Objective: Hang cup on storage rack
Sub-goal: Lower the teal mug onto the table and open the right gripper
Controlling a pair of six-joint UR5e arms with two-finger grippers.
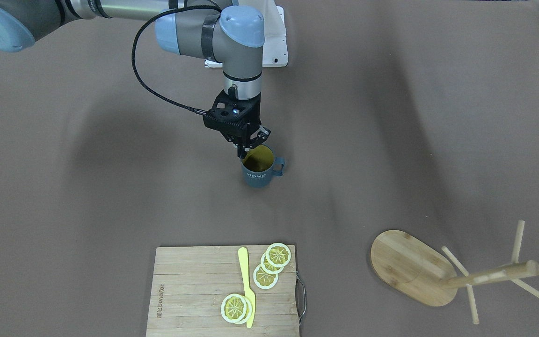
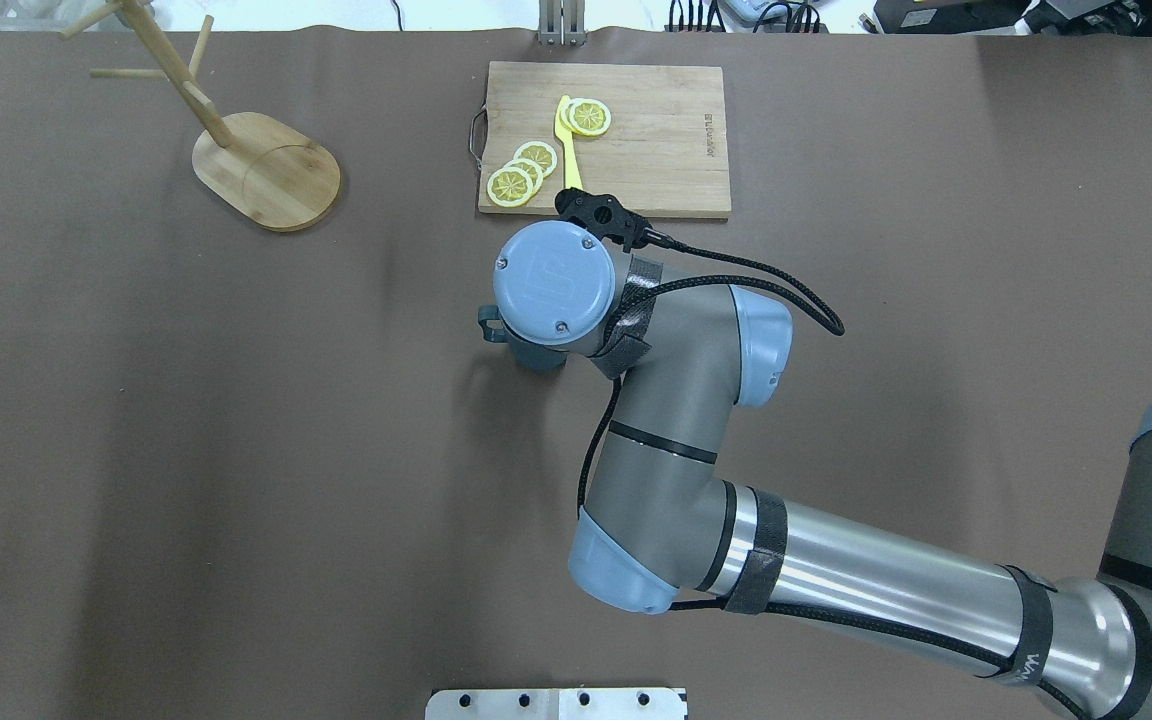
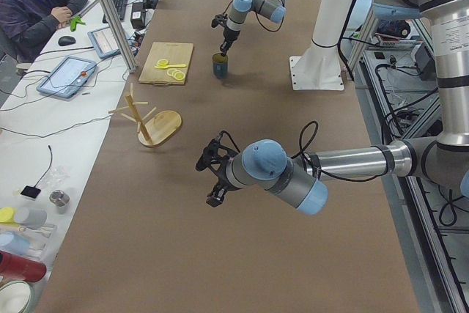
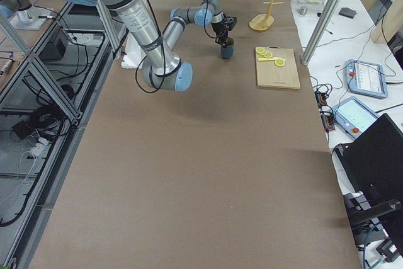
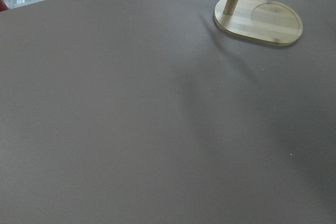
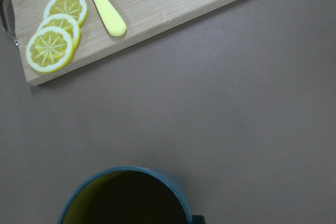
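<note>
From across the desk [image 1: 87, 187], the cup [image 1: 256, 175] stands upright mid-desk. The right gripper [image 1: 250, 146] is down at its rim; it is clamped on it. A cutting board [image 1: 190, 281] with lemon slices [image 1: 278, 255] and a yellow knife [image 1: 247, 285] lies by the far edge. The rack [image 1: 410, 267] is well apart, with bare desk between.

From overhead, the right arm's wrist hides most of the cup.

From the left end, the left gripper [image 3: 212, 181] hangs over bare desk near the upright rack; it is open.
</note>
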